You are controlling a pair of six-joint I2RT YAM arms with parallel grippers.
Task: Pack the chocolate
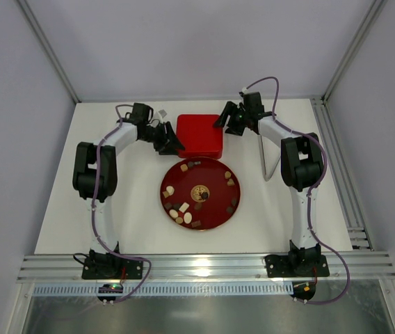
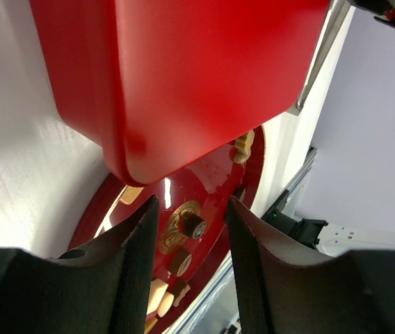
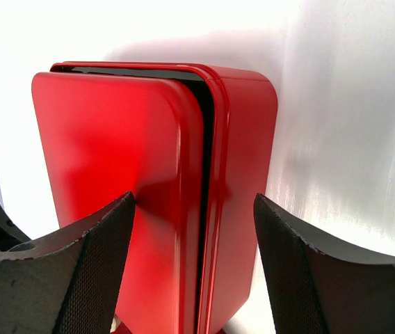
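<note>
Several chocolate pieces (image 1: 181, 212), dark brown, light brown and cream, lie scattered on a round red plate (image 1: 215, 182). In the left wrist view one dark round chocolate (image 2: 194, 224) rests by the plate's gold emblem, with cream ones (image 2: 157, 296) lower down. Behind the plate sits a square red tin (image 1: 199, 136). Its lid (image 3: 114, 153) is slightly off the base (image 3: 243, 153), with a dark slit between them. My left gripper (image 1: 172, 145) (image 2: 190, 202) hovers open and holding nothing at the tin's front left corner. My right gripper (image 1: 225, 122) (image 3: 194, 198) is open and straddles the tin's right edge.
A thin bent metal bar lies by the right arm's elbow on the white table (image 1: 65, 209). White walls enclose the table at the back and sides. An aluminium rail (image 1: 204, 264) runs along the near edge, where both arm bases are bolted.
</note>
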